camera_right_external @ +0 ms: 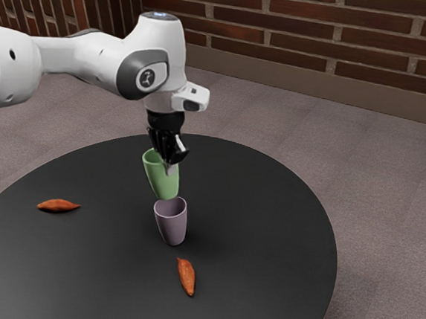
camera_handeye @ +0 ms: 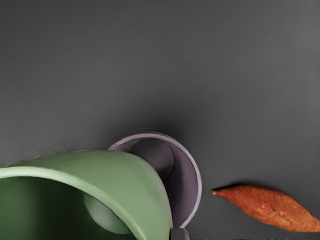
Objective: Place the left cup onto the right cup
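Here we go: my black two-finger gripper [camera_right_external: 172, 158] has the smooth pale-green plastic cup [camera_right_external: 159, 176] up in the air, and it's tilted. Its long axis runs from the exterior view's upper left down to the lower right, with the open mouth facing up and towards that view's left and the narrower base pointing down at the matte mauve cup [camera_right_external: 171, 221]. The green base sits right at the mauve rim; I can't tell if they touch. In the wrist view, the green cup [camera_handeye: 115, 185] has a thick rounded lip and a plain handle-less wall, and it overlaps part of the mauve cup's [camera_handeye: 192, 180] open mouth directly under my hand. The fingers are set narrow, pinching the green cup's wall at the rim on the exterior view's right side, and they touch nothing else. The mauve cup stands mouth-up near the middle of the round black table [camera_right_external: 267, 224]. One orange tapered sweet potato [camera_right_external: 185, 276] lies just in front of it, and another orange sweet potato [camera_right_external: 58, 206] lies well off towards the exterior view's left.
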